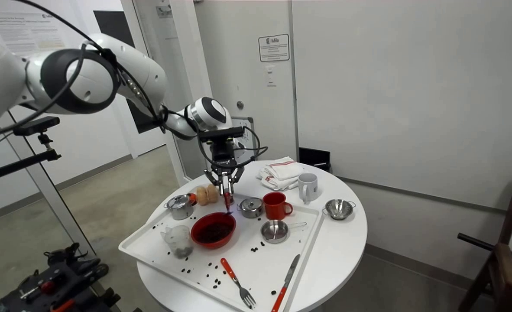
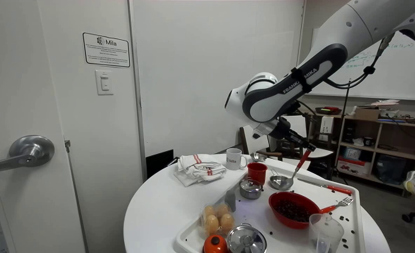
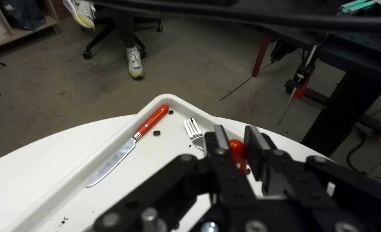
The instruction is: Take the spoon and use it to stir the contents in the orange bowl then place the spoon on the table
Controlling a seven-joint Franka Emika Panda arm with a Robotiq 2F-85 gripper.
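Since the black two-fingered gripper (image 3: 238,139) pinches the slim steel spoon with a red handle (image 2: 302,160), its jaws stand no farther apart than that handle is thick. In an exterior view the spoon slants down through the right half of the frame, its rounded metal head appearing just above the rim of the wide, shallow red-orange bowl (image 2: 298,196); whether it hangs over the loose dark beans (image 2: 291,211) inside cannot be told, and no touch shows. I judge the spoon light, stiff and hardly fragile, but its handle looks slick and could twist between the flat fingers (image 3: 221,137) once the beans resist. The handle's upper end, where it is gripped now, seems the right hold: it leaves reach for stirring and lets the fingers clear the rim. The bowl, smooth-walled and glossy, may slide on the hard, raised-lip white tray (image 3: 148,161) if pushed sideways, and a thin, clear plastic container (image 2: 328,228), lower right, sits close beside it. Smooth and flat, the round white-topped table (image 2: 151,214) left of centre should take the spoon quietly, though the curved head may rock.
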